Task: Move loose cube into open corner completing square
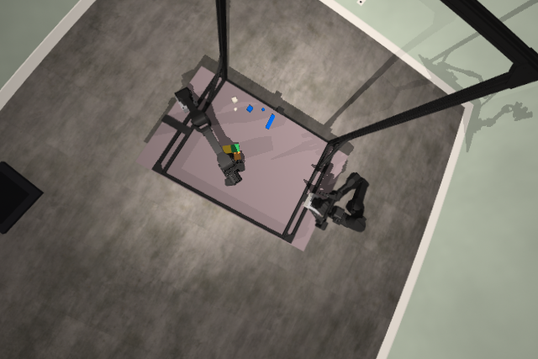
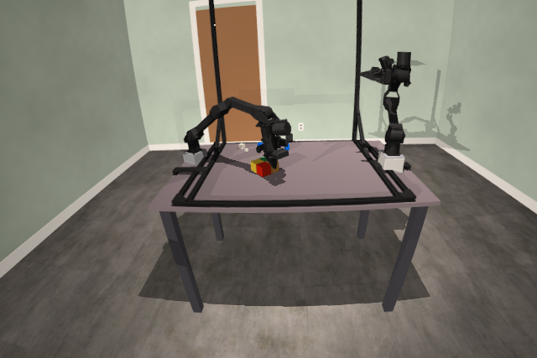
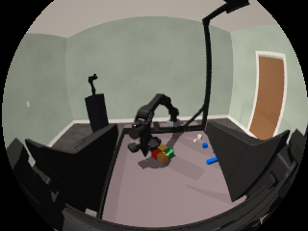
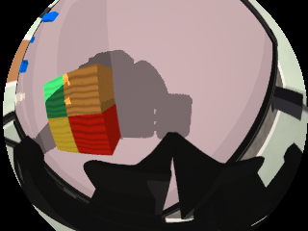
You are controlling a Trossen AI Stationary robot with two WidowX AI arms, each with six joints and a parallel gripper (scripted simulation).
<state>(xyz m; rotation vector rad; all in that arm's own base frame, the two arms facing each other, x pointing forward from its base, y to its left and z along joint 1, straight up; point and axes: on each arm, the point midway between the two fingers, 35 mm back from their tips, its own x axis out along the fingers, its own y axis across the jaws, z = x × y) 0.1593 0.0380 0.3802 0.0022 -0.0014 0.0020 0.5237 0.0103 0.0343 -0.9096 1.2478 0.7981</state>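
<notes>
Four cubes lie flat on the table as a two-by-two square: green [image 4: 57, 87], orange [image 4: 90, 90], yellow [image 4: 64, 131] and red [image 4: 95, 130]. Their faces touch in the right wrist view. The square also shows in the exterior view [image 2: 263, 167] and in the top view [image 1: 233, 150]. My right gripper [image 4: 171, 136] [image 2: 277, 155] is shut and empty. It hangs just beside the square on the red and orange side, apart from it. My left gripper [image 2: 371, 72] is open and empty, raised high at the far end of the table, away from the cubes [image 3: 161, 154].
A blue block [image 1: 249, 108], a small blue piece [image 1: 262, 108], a blue bar [image 1: 270, 121] and small white pieces [image 1: 234, 99] lie near the table's back edge. A black frame [image 2: 286, 202] runs around the table top, with tall posts.
</notes>
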